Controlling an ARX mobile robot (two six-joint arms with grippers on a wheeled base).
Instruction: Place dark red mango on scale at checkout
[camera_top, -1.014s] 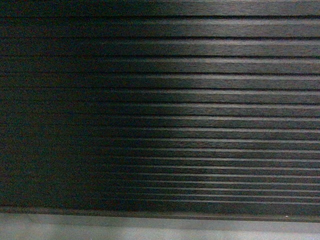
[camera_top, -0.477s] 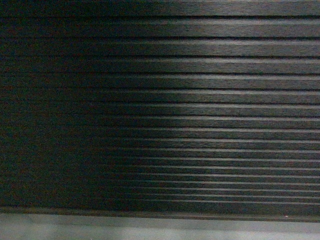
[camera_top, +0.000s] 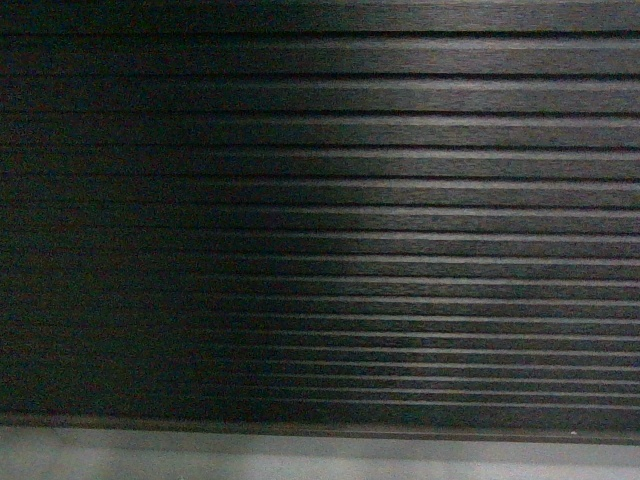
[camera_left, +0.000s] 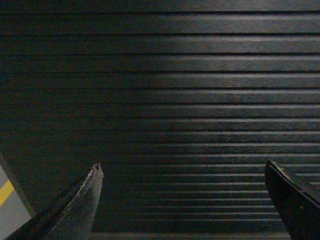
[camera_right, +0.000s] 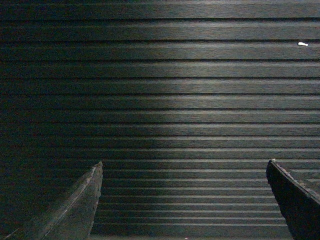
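The checkout's dark ribbed front panel (camera_top: 400, 200) fills the head view, with its grey base plinth (camera_top: 300, 455) along the bottom edge. The same panel (camera_left: 175, 90) fills the left wrist view, and my left gripper (camera_left: 182, 167) stands open in front of it with nothing between its fingers. The right wrist view faces the panel (camera_right: 175, 100) too; my right gripper (camera_right: 184, 165) is open and empty. The dark red mango and the scale are out of view. Neither gripper shows in the head view.
A strip of grey floor with a yellow line (camera_left: 6, 192) shows at the lower left of the left wrist view. A small white fleck (camera_right: 302, 44) sits on the panel at the upper right of the right wrist view.
The ribbed panel has not shifted in the head view; the plinth edge sits where it was a second ago. Nothing differs.
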